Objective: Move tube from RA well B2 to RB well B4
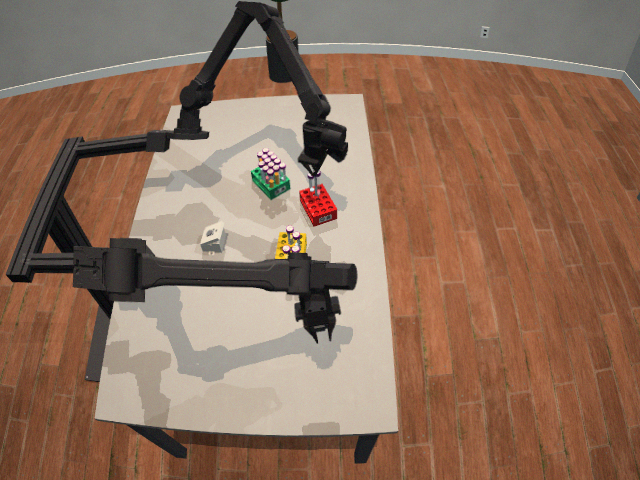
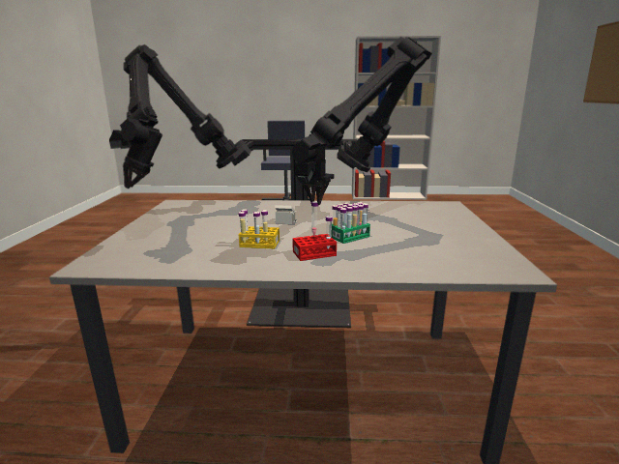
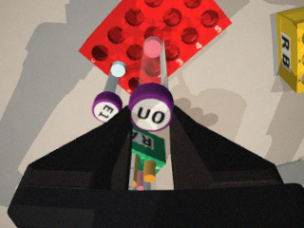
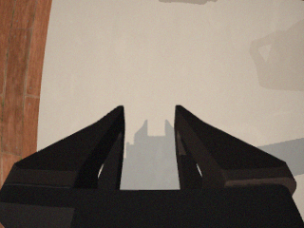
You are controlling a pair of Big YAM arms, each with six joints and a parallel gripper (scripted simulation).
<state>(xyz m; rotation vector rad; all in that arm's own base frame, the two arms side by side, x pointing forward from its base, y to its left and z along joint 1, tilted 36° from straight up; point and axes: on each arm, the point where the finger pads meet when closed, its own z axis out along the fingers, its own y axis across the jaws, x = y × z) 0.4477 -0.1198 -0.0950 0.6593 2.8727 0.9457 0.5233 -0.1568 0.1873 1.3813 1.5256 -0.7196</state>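
Observation:
My left gripper [image 1: 314, 172] [image 2: 316, 201] [image 3: 151, 115] is shut on a purple-capped tube [image 2: 314, 216] with pink at its bottom. The tube hangs upright above the red rack [image 1: 311, 215] [image 2: 313, 252] [image 3: 99, 37]. Another purple-capped tube [image 2: 329, 226] [image 3: 112, 85], marked E1, stands in that rack beside it. The green rack RA [image 1: 261, 187] [image 2: 350, 238] [image 3: 158, 157] holds several tubes. The yellow rack RB [image 1: 278, 251] [image 2: 258, 246] [image 3: 291, 82] holds several tubes and is partly hidden by the right arm in the top view. My right gripper [image 1: 324, 340] [image 2: 129, 186] [image 4: 149, 115] is partly open and empty, above the table.
A small light-grey box [image 1: 214, 241] [image 2: 285, 216] stands nearer the arm bases; no lit lamp can be made out. The right arm reaches across beside the yellow rack. The red rack stands between green and yellow, toward the table edge away from the bases.

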